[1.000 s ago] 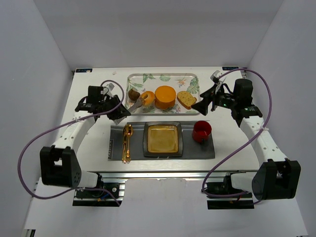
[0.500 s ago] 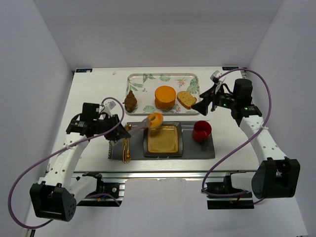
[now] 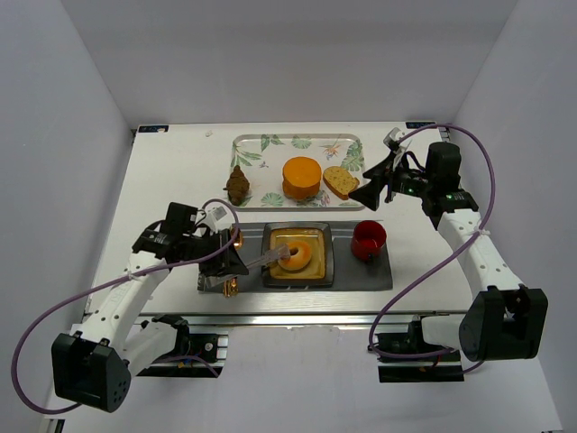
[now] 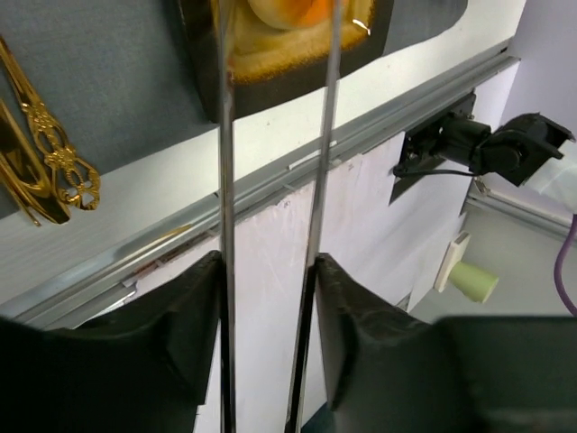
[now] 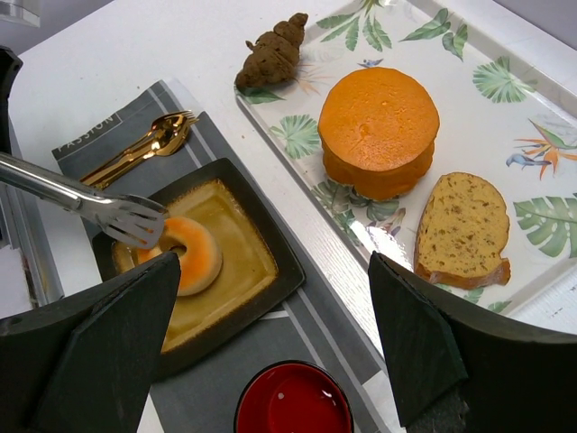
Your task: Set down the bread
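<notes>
The bread [image 3: 297, 255], a small golden-orange ring, lies flat on the dark square plate [image 3: 326, 271] in the middle of the grey mat. My left gripper [image 3: 233, 262] is half open around metal tongs [image 3: 266, 260], which reach right to the ring. In the left wrist view the two tong arms [image 4: 225, 180] run between my fingers [image 4: 189, 316] and straddle the bread [image 4: 288, 11]. Seen from the right wrist, a tong tip [image 5: 126, 219] rests at the upper left of the bread [image 5: 185, 254]. My right gripper [image 3: 368, 194] hangs open and empty beside the tray.
A leaf-print tray [image 3: 261, 144] at the back holds a solid orange cylinder [image 3: 302, 178], a speckled bread slice [image 3: 341, 182] and a brown lump [image 3: 238, 184]. A red cup [image 3: 369, 239] stands on the grey mat [image 3: 361, 275]. Gold cutlery [image 4: 41, 171] lies left of the plate.
My left arm swung from the tray to the plate with the bread in the tongs. The bread has come down onto the plate. The right arm has not moved.
</notes>
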`<state>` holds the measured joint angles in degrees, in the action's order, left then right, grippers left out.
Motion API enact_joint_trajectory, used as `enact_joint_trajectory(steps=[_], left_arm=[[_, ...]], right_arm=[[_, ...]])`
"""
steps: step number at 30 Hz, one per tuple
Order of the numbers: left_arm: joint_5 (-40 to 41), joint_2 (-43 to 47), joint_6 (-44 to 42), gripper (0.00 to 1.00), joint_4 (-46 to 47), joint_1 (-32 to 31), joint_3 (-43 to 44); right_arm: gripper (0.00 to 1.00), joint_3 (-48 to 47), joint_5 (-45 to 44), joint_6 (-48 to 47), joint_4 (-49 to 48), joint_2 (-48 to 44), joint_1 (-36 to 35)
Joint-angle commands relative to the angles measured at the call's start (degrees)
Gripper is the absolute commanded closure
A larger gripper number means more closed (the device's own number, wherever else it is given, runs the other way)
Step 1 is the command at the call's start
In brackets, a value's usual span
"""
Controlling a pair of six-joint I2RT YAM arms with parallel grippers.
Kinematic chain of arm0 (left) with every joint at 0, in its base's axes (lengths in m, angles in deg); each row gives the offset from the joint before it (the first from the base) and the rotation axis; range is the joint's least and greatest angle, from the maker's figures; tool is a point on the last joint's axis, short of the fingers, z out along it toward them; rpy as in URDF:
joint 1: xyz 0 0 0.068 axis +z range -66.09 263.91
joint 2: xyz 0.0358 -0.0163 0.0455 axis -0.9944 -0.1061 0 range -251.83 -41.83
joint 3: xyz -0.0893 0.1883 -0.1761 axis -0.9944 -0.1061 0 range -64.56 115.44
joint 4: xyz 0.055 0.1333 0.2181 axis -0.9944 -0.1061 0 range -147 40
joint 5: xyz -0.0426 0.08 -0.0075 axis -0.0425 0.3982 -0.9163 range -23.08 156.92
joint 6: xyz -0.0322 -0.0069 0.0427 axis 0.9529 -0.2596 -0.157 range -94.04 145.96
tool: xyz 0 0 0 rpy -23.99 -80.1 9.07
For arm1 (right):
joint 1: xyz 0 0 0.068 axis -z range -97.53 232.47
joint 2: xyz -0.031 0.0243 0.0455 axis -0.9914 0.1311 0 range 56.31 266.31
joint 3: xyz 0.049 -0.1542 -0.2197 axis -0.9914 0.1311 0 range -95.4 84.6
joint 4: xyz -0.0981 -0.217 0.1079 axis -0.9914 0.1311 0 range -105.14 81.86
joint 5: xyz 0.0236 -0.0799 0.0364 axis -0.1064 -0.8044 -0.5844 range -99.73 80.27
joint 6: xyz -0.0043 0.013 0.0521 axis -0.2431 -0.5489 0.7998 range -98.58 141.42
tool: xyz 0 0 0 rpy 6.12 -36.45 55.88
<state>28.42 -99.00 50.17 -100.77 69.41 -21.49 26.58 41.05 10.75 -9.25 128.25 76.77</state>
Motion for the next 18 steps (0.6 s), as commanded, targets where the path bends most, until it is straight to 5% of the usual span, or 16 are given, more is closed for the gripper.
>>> enact_joint_trajectory(steps=[1,9,18], left_arm=[[0.97,1.00,0.67,0.45,1.98,-0.26,0.78],[7.80,-0.31,-0.21,0.44,-3.45,-0.26,10.44],[24.77,-3.03,-1.69,0.71,-4.44,4.21,20.82]], right_arm=[[0.11,-2.54,1.33,0.48,-0.97,-0.49,0.24],[0.11,-2.45,1.42,0.57,-1.41,-0.40,0.24],[0.11,-2.36,1.77,0.13,-1.76,0.13,0.24]])
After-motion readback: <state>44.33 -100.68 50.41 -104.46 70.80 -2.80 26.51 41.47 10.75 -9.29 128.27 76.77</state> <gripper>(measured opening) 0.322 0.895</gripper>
